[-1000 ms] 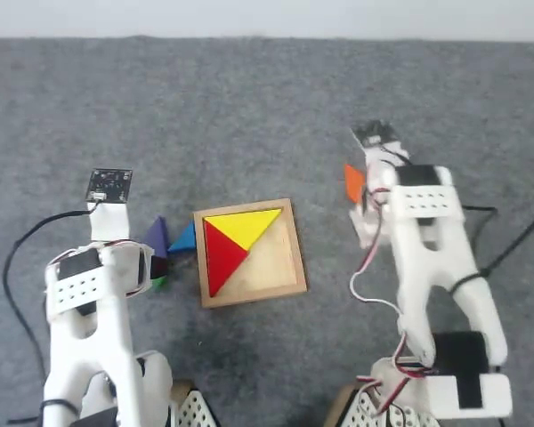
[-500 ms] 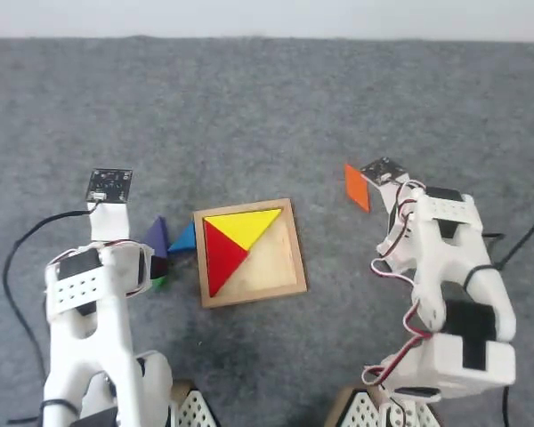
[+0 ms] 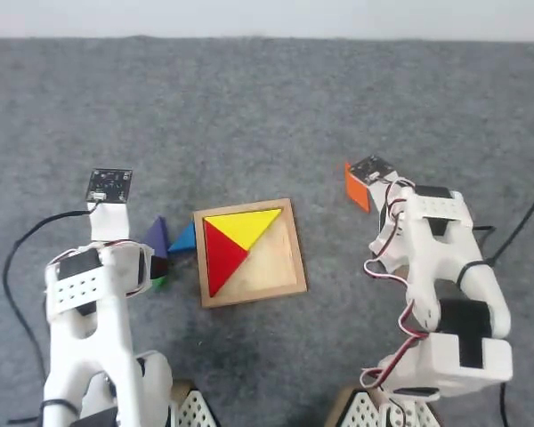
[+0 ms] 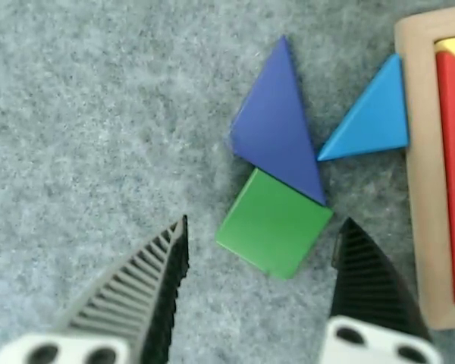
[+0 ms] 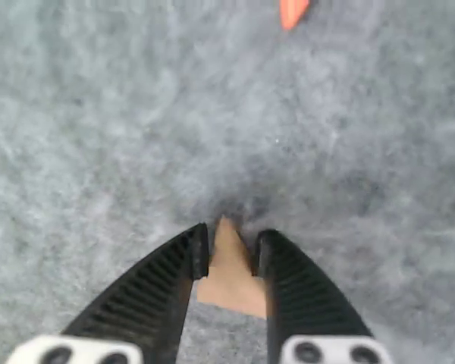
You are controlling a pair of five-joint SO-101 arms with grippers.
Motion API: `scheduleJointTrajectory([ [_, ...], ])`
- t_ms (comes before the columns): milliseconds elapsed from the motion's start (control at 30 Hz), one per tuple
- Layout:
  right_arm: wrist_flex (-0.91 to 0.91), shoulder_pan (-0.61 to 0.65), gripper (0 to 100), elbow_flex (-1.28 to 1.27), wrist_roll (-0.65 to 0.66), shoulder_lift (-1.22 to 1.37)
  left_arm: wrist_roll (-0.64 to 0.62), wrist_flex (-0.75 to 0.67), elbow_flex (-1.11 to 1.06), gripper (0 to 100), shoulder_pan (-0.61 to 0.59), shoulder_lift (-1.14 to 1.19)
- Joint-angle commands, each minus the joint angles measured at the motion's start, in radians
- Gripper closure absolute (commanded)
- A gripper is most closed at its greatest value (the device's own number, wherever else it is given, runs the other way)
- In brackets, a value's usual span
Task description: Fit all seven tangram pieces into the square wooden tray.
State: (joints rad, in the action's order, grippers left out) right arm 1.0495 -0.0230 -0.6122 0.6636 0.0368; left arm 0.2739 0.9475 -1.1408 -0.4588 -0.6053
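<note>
**Tray.** We list one square wooden tray of pale raw timber with a raised rim, lying slightly askew.

**Pieces in the tray: two.** Both are smooth and flat. One yellow triangle lies on the 12 o'clock side and one red triangle on the 9 o'clock side, and they meet along an edge. The remaining floor is bare wood.

**Pieces at the tray's 9 o'clock: three, clustered.**
- One light blue triangle lies just beside the rim.
- One dark blue triangle touches the light blue triangle at a corner.
- One green square lies edge to edge with the dark blue triangle.

**Piece at the tray's 2 o'clock: one.** An orange parallelogram lies well apart from the tray.

**Left claw**. We find it spread wide and holding nothing. It hangs over the green square, one ribbed black finger on either side.

**Right claw**. We find it partly open around one tan pointed piece.

**Surface.** The surface is grey fuzzy carpet. One pale wall strip runs along the far edge.
</note>
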Motion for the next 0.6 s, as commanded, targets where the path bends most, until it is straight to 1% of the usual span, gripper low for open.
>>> scheduleJointTrajectory([
  [0,0.004,-0.050,86.8,0.046,0.012,-0.013,0.011,-0.018,0.004,70,-0.006,-0.028],
  [67,0.010,-0.065,80.2,0.051,0.014,-0.015,0.011,-0.018,0.004,70,-0.006,-0.028],
  [133,0.061,-0.067,73.8,0.074,0.023,-0.015,0.011,-0.018,0.004,70,-0.006,-0.028],
  [200,0.147,-0.059,71.0,0.117,0.080,-0.015,0.011,-0.018,0.004,70,-0.006,-0.028],
  [300,0.278,-0.054,71.0,0.184,0.166,-0.015,0.015,-0.018,0.004,70,-0.006,-0.028],
  [400,0.346,-0.062,71.0,0.189,0.316,-0.004,0.035,-0.017,0.004,70,-0.006,-0.029],
  [500,0.328,-0.071,71.9,0.124,0.445,0.001,0.034,-0.017,0.002,70,-0.006,-0.029],
  [567,0.283,-0.071,73.9,0.075,0.483,0.005,0.035,-0.017,0.002,70,-0.006,-0.029],
])
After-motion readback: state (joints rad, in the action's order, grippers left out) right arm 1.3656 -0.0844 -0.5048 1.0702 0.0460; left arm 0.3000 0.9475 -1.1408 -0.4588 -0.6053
